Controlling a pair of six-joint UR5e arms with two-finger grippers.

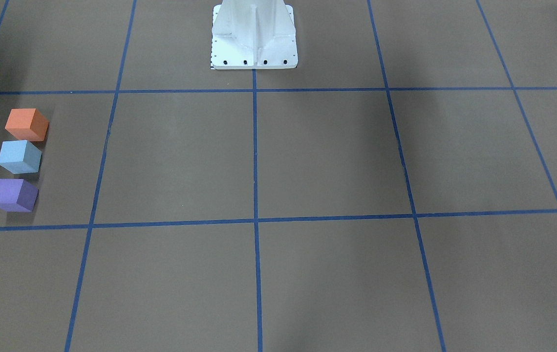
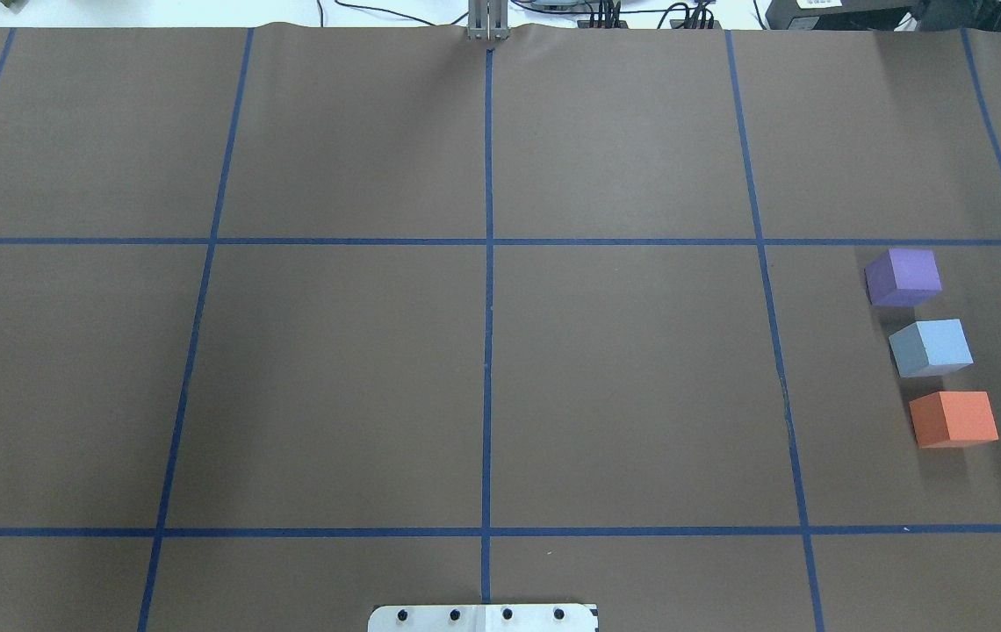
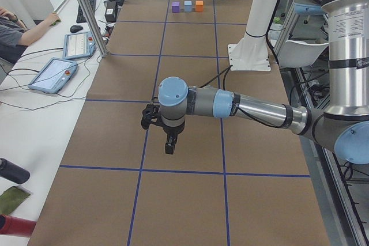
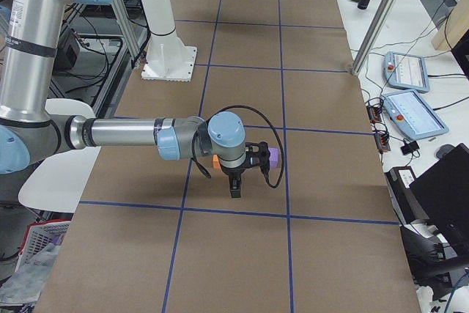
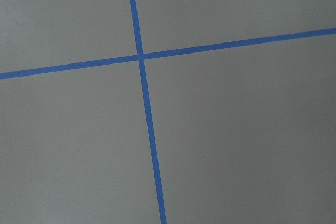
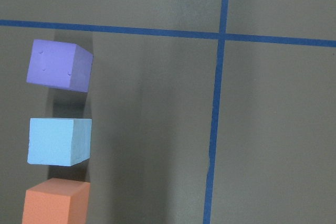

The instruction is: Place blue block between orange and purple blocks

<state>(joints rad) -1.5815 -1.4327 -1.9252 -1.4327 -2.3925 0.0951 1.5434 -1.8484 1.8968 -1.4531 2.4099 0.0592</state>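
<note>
Purple foam cube [image 1: 13, 194] lies nearest in the front view, at nine o'clock on the brown taped table [image 1: 308, 161]. The pale-blue foam cube [image 1: 19, 156] sits just beside it at its twelve o'clock, with the orange foam cube [image 1: 27, 124] next beyond. Overhead shows the same row, none touching. From the side views my left gripper [image 3: 169, 145] hangs well apart and my right gripper [image 4: 234, 188] is near the row; fingers parted or clenched, I cannot tell. Placement looks done; next I should only keep clear.
</note>
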